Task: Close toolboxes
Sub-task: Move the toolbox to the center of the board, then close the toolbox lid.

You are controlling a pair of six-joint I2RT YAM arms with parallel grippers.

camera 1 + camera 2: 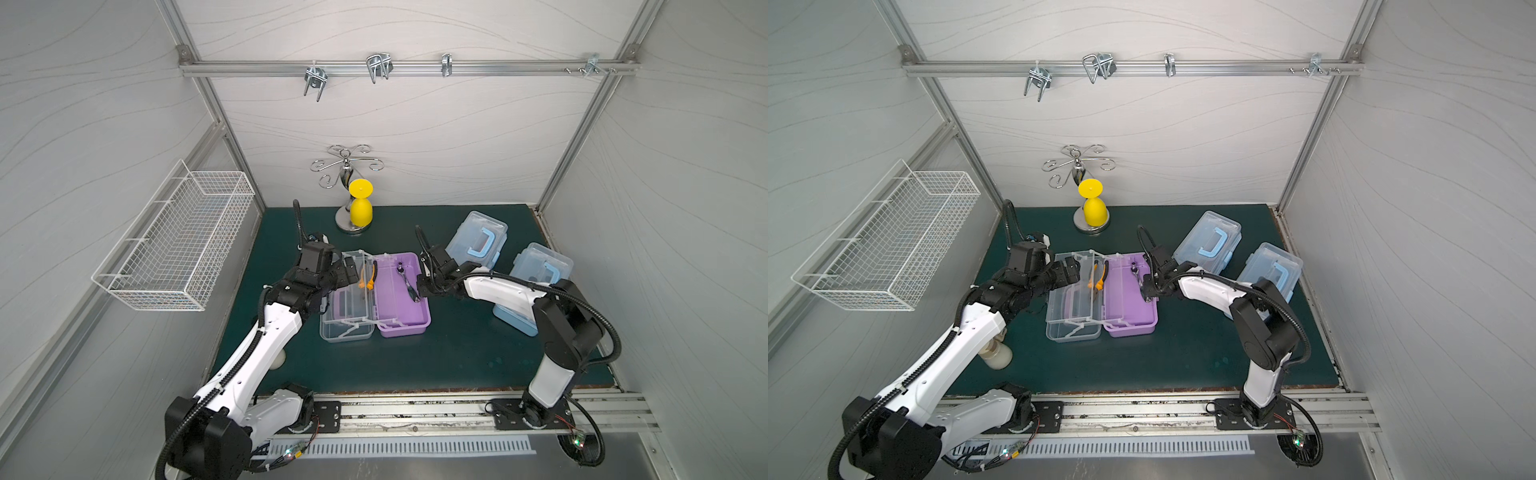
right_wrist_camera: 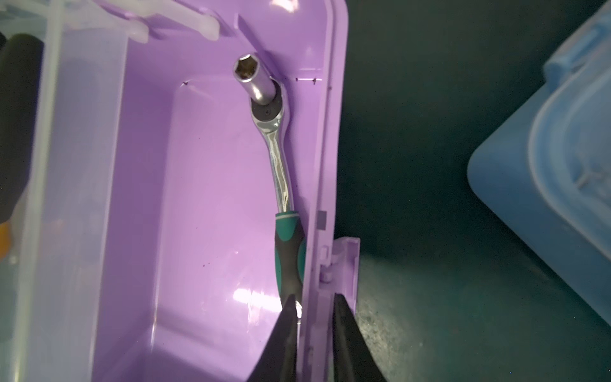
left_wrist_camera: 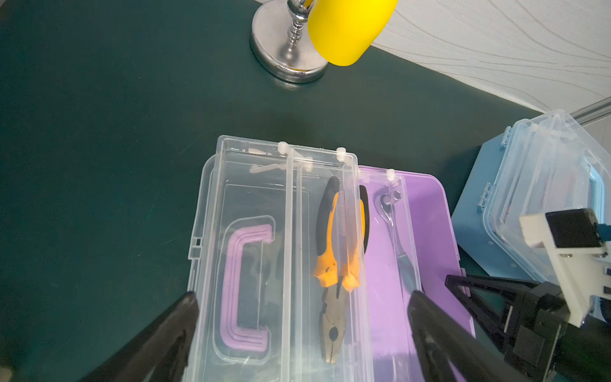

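Right pincer (image 2: 312, 314) pinches the side wall of the purple toolbox (image 2: 205, 198), open on the tabletop (image 1: 457, 357); left pincer (image 3: 301, 294) hangs spread over its clear lid (image 1: 343, 330). Best to steady the base, then swing the lid over gently, clear of the wrench (image 2: 281, 172).

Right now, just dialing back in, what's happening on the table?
The purple toolbox lies open, its clear lid flopped flat beside it, with pliers in the raised clear tray and a ratchet in the base. The right gripper appears to pinch the box's outer wall between its jaws. The left gripper hovers open over the lid side. The two light blue toolboxes look shut.
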